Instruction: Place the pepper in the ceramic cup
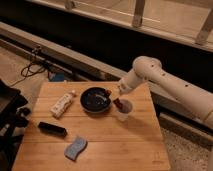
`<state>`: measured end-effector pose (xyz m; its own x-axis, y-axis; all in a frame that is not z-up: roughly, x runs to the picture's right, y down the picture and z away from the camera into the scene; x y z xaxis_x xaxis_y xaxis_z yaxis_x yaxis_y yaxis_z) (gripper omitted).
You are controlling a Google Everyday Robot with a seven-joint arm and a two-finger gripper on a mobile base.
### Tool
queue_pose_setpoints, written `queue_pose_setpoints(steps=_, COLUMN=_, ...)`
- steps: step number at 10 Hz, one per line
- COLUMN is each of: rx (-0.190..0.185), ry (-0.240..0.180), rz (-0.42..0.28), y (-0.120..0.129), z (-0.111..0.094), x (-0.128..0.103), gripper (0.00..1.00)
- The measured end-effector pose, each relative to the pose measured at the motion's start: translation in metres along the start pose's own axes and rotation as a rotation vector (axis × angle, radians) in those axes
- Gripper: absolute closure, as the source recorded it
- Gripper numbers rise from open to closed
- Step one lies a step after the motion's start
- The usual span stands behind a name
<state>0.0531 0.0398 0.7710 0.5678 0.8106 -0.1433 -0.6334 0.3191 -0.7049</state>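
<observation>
The pale ceramic cup (124,112) stands on the wooden table (100,150), just right of the dark bowl. Something small and dark red is at the cup's left rim. My gripper (120,94), at the end of the white arm, is directly above the cup. I cannot tell whether the dark red piece is one of its fingertips or a pepper, or whether the gripper touches a pepper.
A wide dark bowl (96,99) sits left of the cup. A pale bottle (62,103) lies at the left, a black bar-shaped object (52,128) in front of it, and a blue sponge (75,147) near the front edge. Dark equipment stands off the table's left side.
</observation>
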Motion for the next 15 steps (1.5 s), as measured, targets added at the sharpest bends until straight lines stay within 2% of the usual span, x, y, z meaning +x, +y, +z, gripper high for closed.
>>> queue_pose_setpoints(steps=1, rx=0.002, ry=-0.013, rz=-0.009, y=-0.002, z=-0.002, x=-0.002, gripper=0.79)
queue_pose_setpoints(steps=3, rx=0.000, ry=-0.032, rz=-0.041, y=-0.006, z=-0.003, x=-0.006, gripper=0.61)
queue_pose_setpoints(steps=4, rx=0.003, ry=-0.040, rz=-0.043, y=-0.010, z=-0.005, x=-0.003, gripper=0.58)
queue_pose_setpoints(steps=5, rx=0.006, ry=-0.051, rz=-0.044, y=-0.015, z=-0.008, x=0.002, gripper=0.60)
queue_pose_setpoints(steps=8, rx=0.015, ry=-0.072, rz=-0.021, y=-0.028, z=-0.015, x=0.016, gripper=0.87)
queue_pose_setpoints(steps=9, rx=0.018, ry=-0.076, rz=-0.007, y=-0.032, z=-0.018, x=0.024, gripper=0.92)
queue_pose_setpoints(steps=10, rx=0.015, ry=-0.078, rz=0.000, y=-0.033, z=-0.017, x=0.028, gripper=0.91)
queue_pose_setpoints(steps=11, rx=0.011, ry=-0.079, rz=0.009, y=-0.033, z=-0.016, x=0.033, gripper=0.87)
queue_pose_setpoints(steps=12, rx=0.002, ry=-0.081, rz=0.028, y=-0.035, z=-0.015, x=0.044, gripper=0.75)
queue_pose_setpoints(steps=15, rx=-0.022, ry=-0.077, rz=0.030, y=-0.030, z=-0.006, x=0.049, gripper=0.47)
